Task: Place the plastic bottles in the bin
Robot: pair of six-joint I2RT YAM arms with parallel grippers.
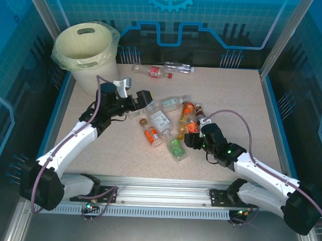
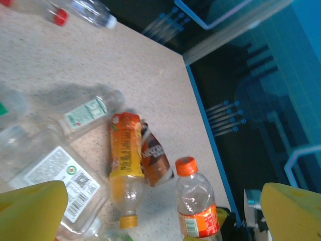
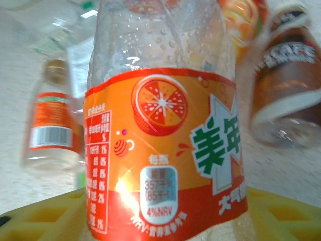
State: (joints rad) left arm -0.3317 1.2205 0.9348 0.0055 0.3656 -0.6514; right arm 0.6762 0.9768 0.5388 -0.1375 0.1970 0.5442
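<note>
Several plastic bottles lie in a loose pile mid-table: a clear one with a white label [image 1: 160,119], a small orange one [image 1: 151,136], a green one [image 1: 176,147]. Two more lie at the back, one red-capped [image 1: 152,71] and one clear [image 1: 178,67]. My right gripper [image 1: 193,133] is shut on an orange-labelled bottle [image 3: 165,125], its yellow fingers [image 3: 45,216] pressed against both sides. That bottle [image 2: 195,201] stands with its orange cap up. My left gripper [image 1: 142,100] hangs open over the pile's left side, holding nothing. The cream bin [image 1: 86,70] stands at the far left corner.
A yellow-orange bottle [image 2: 124,150] and a brown-labelled one [image 2: 154,158] lie side by side just behind the held bottle. The table's blue right edge [image 2: 205,130] runs close by. Blue enclosure walls ring the table.
</note>
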